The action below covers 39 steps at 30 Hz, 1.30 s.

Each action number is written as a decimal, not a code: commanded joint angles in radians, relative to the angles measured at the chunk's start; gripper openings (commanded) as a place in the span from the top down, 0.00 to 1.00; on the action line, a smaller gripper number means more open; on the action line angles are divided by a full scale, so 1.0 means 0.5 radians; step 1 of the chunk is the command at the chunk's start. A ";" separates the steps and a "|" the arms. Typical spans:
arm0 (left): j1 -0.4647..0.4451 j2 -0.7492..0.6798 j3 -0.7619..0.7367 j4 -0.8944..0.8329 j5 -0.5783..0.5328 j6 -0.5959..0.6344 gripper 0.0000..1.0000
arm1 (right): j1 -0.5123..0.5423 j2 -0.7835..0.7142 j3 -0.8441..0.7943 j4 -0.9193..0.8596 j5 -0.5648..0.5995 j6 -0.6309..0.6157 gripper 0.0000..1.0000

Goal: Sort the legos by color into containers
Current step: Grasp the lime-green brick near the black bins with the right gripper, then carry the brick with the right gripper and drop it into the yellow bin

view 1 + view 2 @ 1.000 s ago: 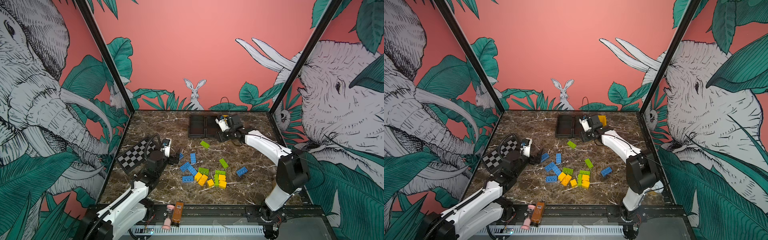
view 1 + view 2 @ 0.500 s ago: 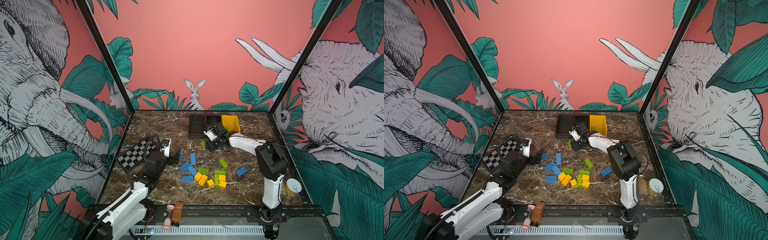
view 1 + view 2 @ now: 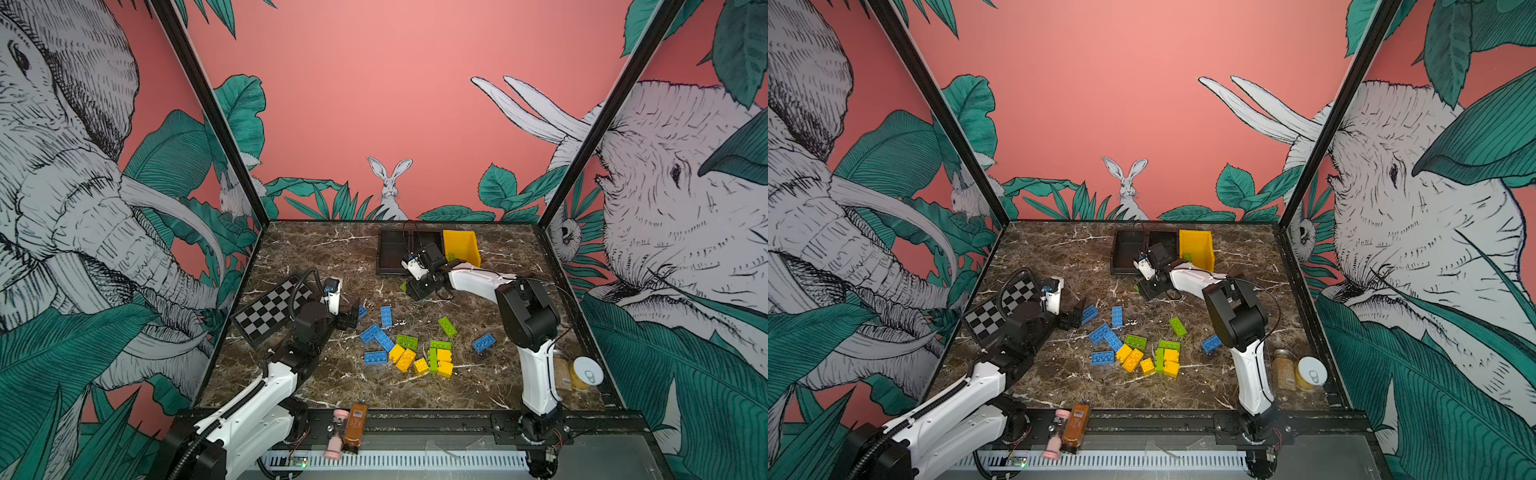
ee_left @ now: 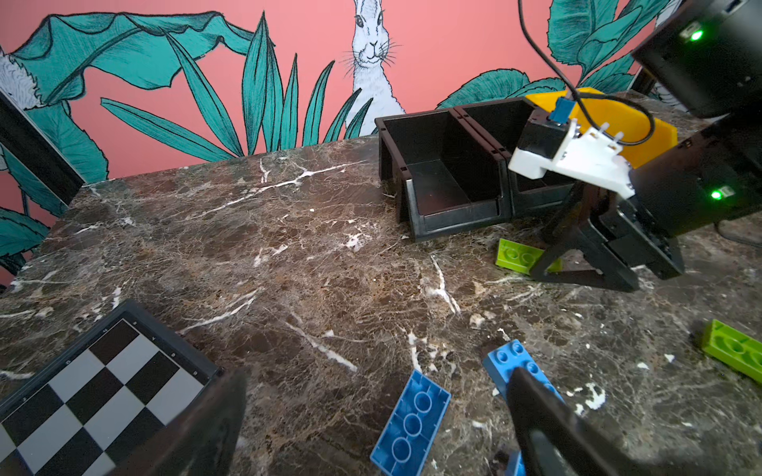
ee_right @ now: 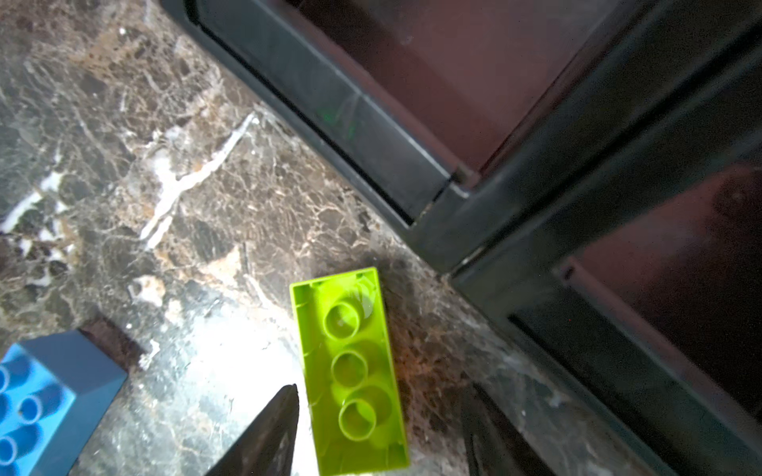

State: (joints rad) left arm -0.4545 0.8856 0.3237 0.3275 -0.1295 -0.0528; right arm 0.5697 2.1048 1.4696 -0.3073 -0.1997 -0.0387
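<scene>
three containers, two black bins and a yellow bin, sit at twelve o'clock on the worktop. the right gripper hangs low at their six o'clock, fingers partly spread either side of an upturned lime brick lying flat, not closed on it. the left gripper, fingers wide and empty, hovers at nine o'clock of the loose legos, over a blue brick.
</scene>
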 commanded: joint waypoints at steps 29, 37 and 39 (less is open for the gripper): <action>0.007 0.023 0.029 -0.032 -0.066 0.019 0.01 | -0.045 -0.593 -0.402 -0.084 -0.200 0.147 0.75; 0.006 0.008 0.020 -0.029 -0.078 0.014 0.01 | -0.425 -0.752 -0.329 -0.136 -0.217 0.204 0.76; 0.011 0.005 0.020 -0.030 -0.078 0.014 0.01 | -0.525 -0.730 -0.230 -0.122 -0.195 0.212 0.76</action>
State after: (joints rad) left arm -0.4545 0.9047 0.3241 0.3126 -0.1589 -0.0513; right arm 0.3538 1.7527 1.3083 -0.3729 -0.3054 0.0494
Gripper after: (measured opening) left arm 0.991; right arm 0.301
